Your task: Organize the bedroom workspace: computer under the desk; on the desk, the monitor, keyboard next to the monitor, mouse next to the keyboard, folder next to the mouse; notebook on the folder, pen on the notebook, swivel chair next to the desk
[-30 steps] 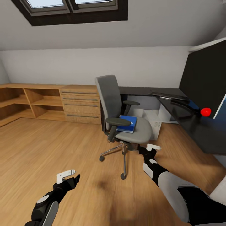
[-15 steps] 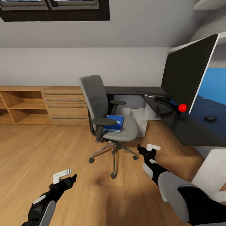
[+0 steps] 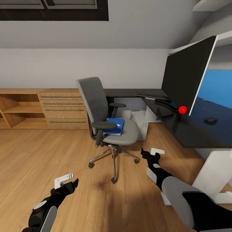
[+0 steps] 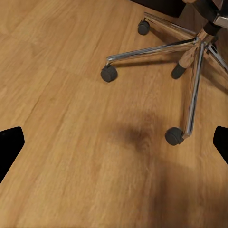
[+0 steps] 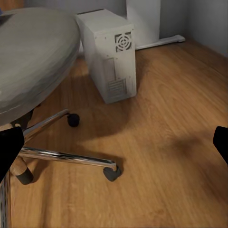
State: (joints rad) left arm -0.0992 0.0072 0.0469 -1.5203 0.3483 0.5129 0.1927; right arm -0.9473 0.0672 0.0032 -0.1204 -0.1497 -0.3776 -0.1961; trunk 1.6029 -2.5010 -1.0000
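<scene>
The grey swivel chair point(image 3: 106, 120) stands on the wooden floor in front of the black desk point(image 3: 193, 130). On its seat lies the blue folder point(image 3: 114, 126), with a small whitish fleck on top. On the desk stand the wide black monitor point(image 3: 188, 77), the slim keyboard point(image 3: 151, 95) to the left of it, and the small mouse point(image 3: 210, 120). The light grey computer point(image 3: 139, 120) point(image 5: 111, 52) sits under the desk. My left gripper point(image 3: 68, 182) point(image 4: 114, 147) hangs open over bare floor near the chair's castors. My right gripper point(image 3: 151, 154) point(image 5: 114, 147) is open, low beside the chair base.
A light wooden dresser point(image 3: 62, 108) and open shelves point(image 3: 14, 111) line the back wall at the left. A red ball point(image 3: 182, 110) shows at the monitor's lower corner. A white desk leg point(image 3: 215, 174) stands at the right. A skylight point(image 3: 51, 8) is overhead.
The whole picture has slid left, so the camera has turned right: more of the desk, the monitor and the mouse have come into sight. Both arms keep their pose.
</scene>
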